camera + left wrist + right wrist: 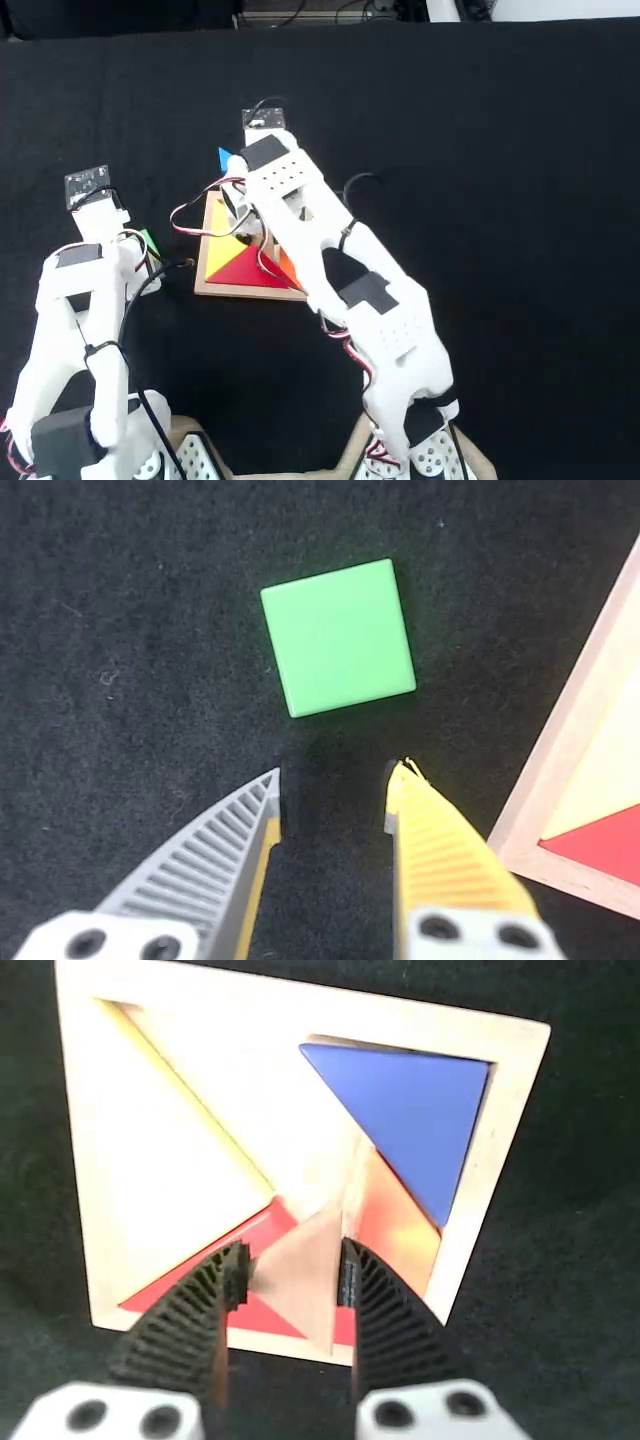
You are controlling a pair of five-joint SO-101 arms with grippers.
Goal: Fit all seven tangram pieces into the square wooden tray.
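Note:
The square wooden tray (500,1160) holds a yellow triangle (160,1160), a red triangle (270,1230), a blue triangle (410,1110) and an orange piece (395,1220). Above it, my right gripper (292,1272) is shut on a pale pink triangle (295,1280). From above, that arm covers the middle of the tray (215,285). My left gripper (338,778) stands open over the black cloth just short of a green square (338,637), which lies flat beside the tray's corner (575,750). The green square (150,241) sits left of the tray.
A light blue piece (224,158) lies on the cloth beyond the tray's far edge, partly hidden by the right arm. Black cloth covers the whole table, with open room to the right of the tray.

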